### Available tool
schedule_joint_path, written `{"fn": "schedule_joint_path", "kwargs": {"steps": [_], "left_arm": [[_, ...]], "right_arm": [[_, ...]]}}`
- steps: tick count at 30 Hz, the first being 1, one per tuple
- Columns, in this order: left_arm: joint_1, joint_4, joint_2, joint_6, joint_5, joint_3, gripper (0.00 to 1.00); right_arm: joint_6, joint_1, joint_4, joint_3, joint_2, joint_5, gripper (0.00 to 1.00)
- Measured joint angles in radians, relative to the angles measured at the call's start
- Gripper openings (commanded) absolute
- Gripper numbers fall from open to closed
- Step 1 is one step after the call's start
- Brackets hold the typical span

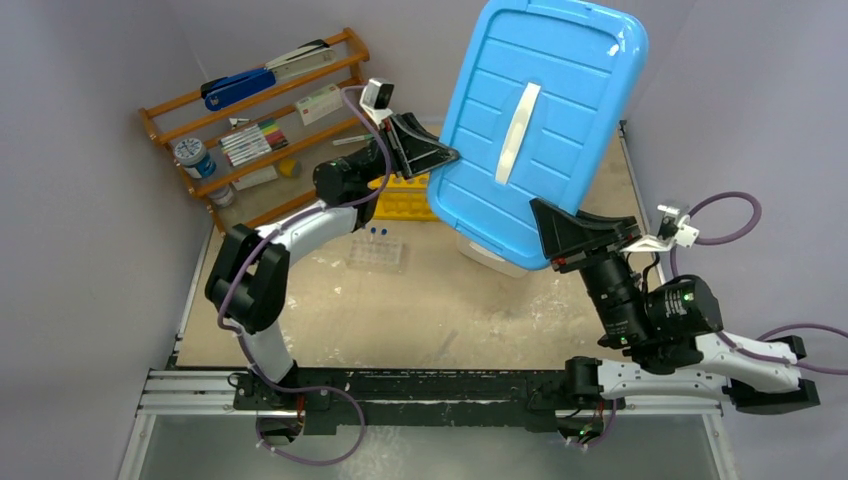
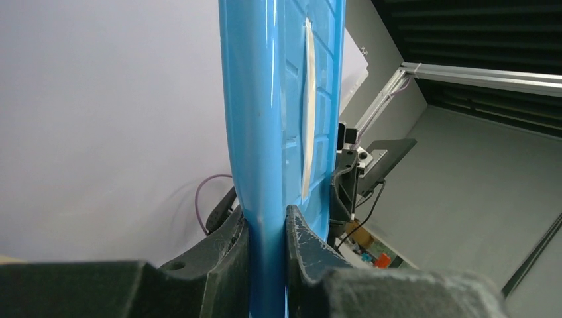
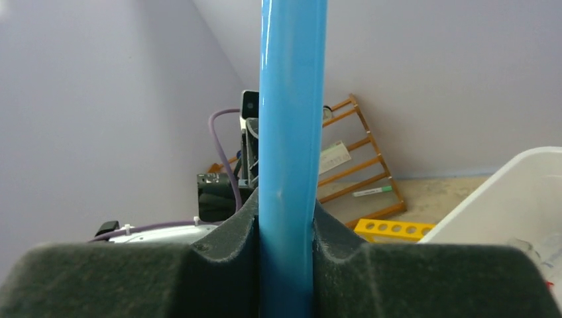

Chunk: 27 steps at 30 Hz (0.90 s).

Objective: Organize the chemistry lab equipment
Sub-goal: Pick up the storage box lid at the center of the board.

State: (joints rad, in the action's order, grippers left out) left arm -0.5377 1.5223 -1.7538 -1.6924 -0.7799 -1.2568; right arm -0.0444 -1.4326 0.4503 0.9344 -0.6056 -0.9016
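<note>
Blue lid (image 1: 545,120) carried two-handed above white bin (image 1: 490,257).
Tube tray (image 1: 377,252) and yellow rack (image 1: 405,203) lie on the table (image 1: 400,315) at left. Left gripper (image 1: 443,160) clamps the lid's left edge, right gripper (image 1: 548,228) its right edge. Move both in step, or it may twist free.

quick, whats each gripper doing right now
left gripper: shut on the blue bin lid, clamping one edge
right gripper: shut on the blue bin lid too, on the opposite edge
</note>
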Motion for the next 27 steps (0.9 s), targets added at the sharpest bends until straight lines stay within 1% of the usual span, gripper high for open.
{"fn": "schedule_joint_path", "kwargs": {"steps": [4,5,6,7,8,9,10,13,15,16,18,19,21,24,27], "left_arm": [[0.000,0.001,-0.045,-0.026,-0.036,-0.027,0.00],[0.000,0.001,-0.056,-0.028,-0.046,-0.039,0.00],[0.000,0.002,-0.068,-0.035,-0.058,-0.054,0.00],[-0.001,0.002,-0.084,-0.043,-0.068,-0.074,0.00],[0.000,0.003,-0.103,-0.051,-0.079,-0.096,0.00],[0.002,0.003,-0.125,-0.060,-0.082,-0.121,0.00],[0.007,0.003,-0.149,-0.071,-0.076,-0.146,0.00],[0.018,0.003,-0.234,-0.098,-0.088,-0.214,0.00],[0.021,0.002,-0.299,-0.122,-0.072,-0.248,0.00],[0.026,0.002,-0.326,-0.131,-0.064,-0.259,0.00],[0.041,0.001,-0.387,-0.151,-0.043,-0.279,0.00],[0.049,0.001,-0.418,-0.160,-0.032,-0.290,0.00],[0.061,-0.001,-0.469,-0.175,-0.013,-0.307,0.00],[0.076,-0.002,-0.530,-0.201,0.015,-0.311,0.00],[0.077,-0.002,-0.569,-0.224,0.029,-0.317,0.00]], "right_arm": [[-0.038,0.001,-0.030,-0.052,0.056,-0.008,0.00],[-0.048,0.000,-0.036,-0.071,0.078,-0.014,0.07],[-0.060,0.000,-0.042,-0.089,0.099,-0.023,0.30],[-0.071,0.000,-0.047,-0.104,0.116,-0.034,0.49],[-0.082,0.000,-0.056,-0.113,0.126,-0.055,0.58],[-0.093,0.001,-0.069,-0.117,0.129,-0.081,0.63],[-0.101,0.000,-0.089,-0.118,0.129,-0.109,0.65],[-0.131,0.000,-0.168,-0.121,0.105,-0.204,0.66],[-0.209,0.000,-0.274,-0.116,0.079,-0.285,0.66],[-0.284,0.000,-0.372,-0.102,0.066,-0.320,0.66],[-0.500,0.000,-0.605,-0.055,0.035,-0.373,0.66],[-0.633,0.000,-0.735,-0.023,0.016,-0.391,0.66],[-0.853,0.000,-0.941,0.019,-0.013,-0.416,0.66],[-1.028,0.000,-1.101,0.024,-0.040,-0.416,0.66],[-1.138,0.000,-1.179,0.000,-0.084,-0.397,0.66]]}}
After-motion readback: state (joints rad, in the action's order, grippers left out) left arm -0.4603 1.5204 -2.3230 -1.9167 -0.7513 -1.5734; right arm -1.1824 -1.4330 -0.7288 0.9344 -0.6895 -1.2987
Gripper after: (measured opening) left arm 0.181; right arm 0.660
